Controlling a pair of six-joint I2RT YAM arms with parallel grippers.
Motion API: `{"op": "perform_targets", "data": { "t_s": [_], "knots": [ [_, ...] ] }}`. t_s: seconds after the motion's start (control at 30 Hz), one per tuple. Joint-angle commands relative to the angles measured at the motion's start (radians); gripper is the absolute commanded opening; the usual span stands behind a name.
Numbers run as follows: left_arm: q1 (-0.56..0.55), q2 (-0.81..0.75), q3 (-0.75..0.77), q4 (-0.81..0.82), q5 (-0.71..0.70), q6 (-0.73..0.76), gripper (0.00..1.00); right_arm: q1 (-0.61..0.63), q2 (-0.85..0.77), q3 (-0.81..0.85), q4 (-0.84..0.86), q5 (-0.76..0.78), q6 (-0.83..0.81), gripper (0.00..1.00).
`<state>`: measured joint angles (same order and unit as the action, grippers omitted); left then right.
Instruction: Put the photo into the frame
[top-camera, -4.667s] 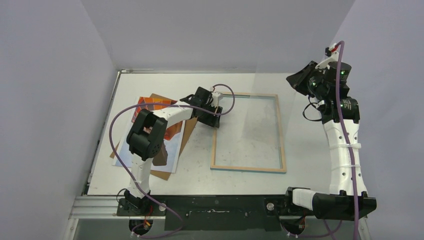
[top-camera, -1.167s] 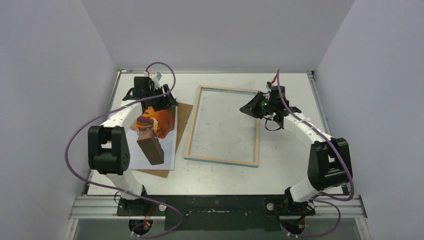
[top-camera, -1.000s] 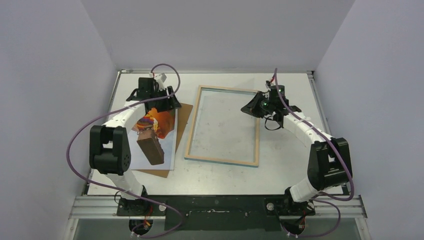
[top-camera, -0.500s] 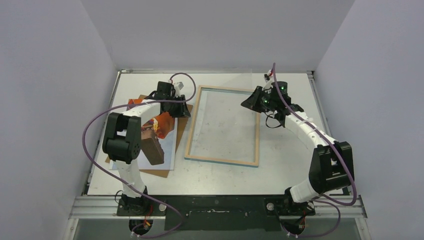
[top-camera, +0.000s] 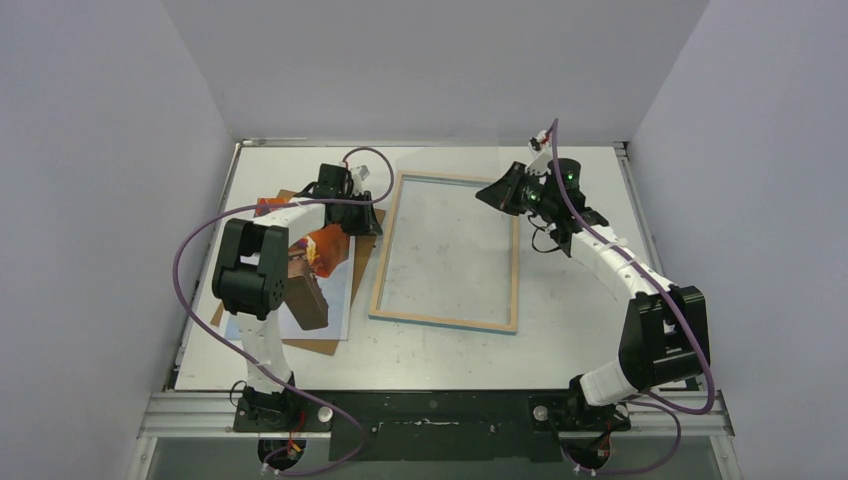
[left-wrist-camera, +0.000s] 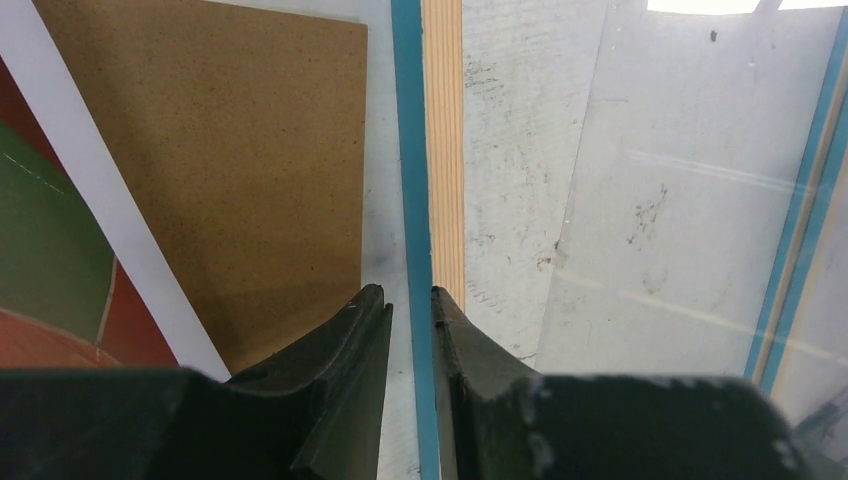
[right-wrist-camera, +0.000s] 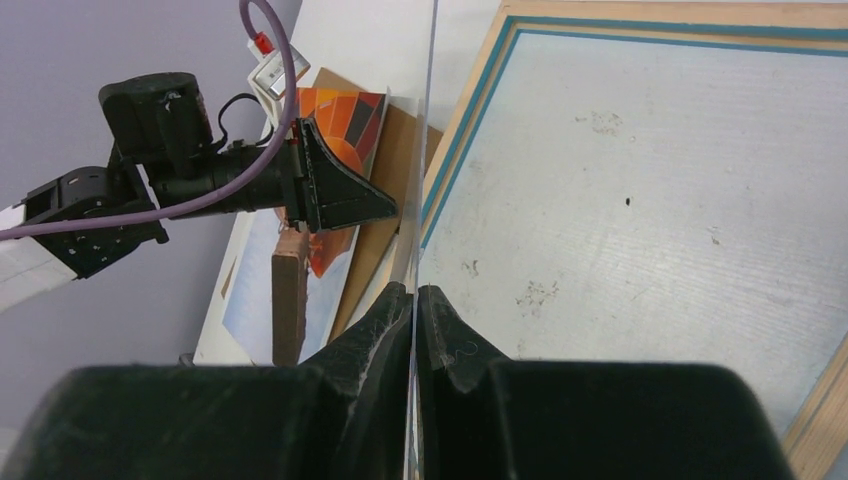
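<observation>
The pale bench (top-camera: 590, 330) fills the middle of the overhead view, and the frame (top-camera: 445, 321) lies flat at its centre, light wooden side up, with a blue line showing along its edges.

A clear pane (left-wrist-camera: 680, 250) stands tilted above the frame's upper right part. It is hard to make out from overhead, but it shows as a glossy sheet on the right of the left wrist view.

Left of centre overhead, a brown backing board (left-wrist-camera: 240, 170) lies beside the frame with a strip of bare bench between them. The photo (top-camera: 338, 295) rests on top of it, so it is outside the frame, well to its left. The orange and red balloon is partly hidden under the left arm. The balloon's brown basket is printed on the photo's lower half.

The left end effector (left-wrist-camera: 407, 295) is at the frame's left rail, near its upper corner. Its jaws are only a narrow slit apart, and the blue edge runs up between them. Whether they actually pinch the rail cannot be told.

The right end effector (right-wrist-camera: 414, 292) hovers by the frame's upper right corner. Its jaws are pressed together on the pane's thin edge, which rises straight up from between them in its own wrist view.
</observation>
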<state>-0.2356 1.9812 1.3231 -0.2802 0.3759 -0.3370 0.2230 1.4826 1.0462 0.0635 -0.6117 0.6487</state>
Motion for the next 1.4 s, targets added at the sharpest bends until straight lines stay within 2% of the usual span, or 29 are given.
{"op": "perform_targets", "data": {
  "t_s": [0.0,1.03,1.37],
  "knots": [
    [-0.001,-0.003,0.027,0.047,0.031,-0.005,0.2,-0.007,-0.006,-0.009,0.152,-0.025,0.034,0.05],
    [-0.012,0.045,0.01,0.013,0.075,0.027,0.1,-0.107,0.206,-0.232,0.512,-0.103,0.179,0.05],
    [-0.024,0.056,0.019,0.0,0.06,0.04,0.07,-0.116,0.189,-0.272,0.599,-0.133,0.189,0.05]
  ]
}}
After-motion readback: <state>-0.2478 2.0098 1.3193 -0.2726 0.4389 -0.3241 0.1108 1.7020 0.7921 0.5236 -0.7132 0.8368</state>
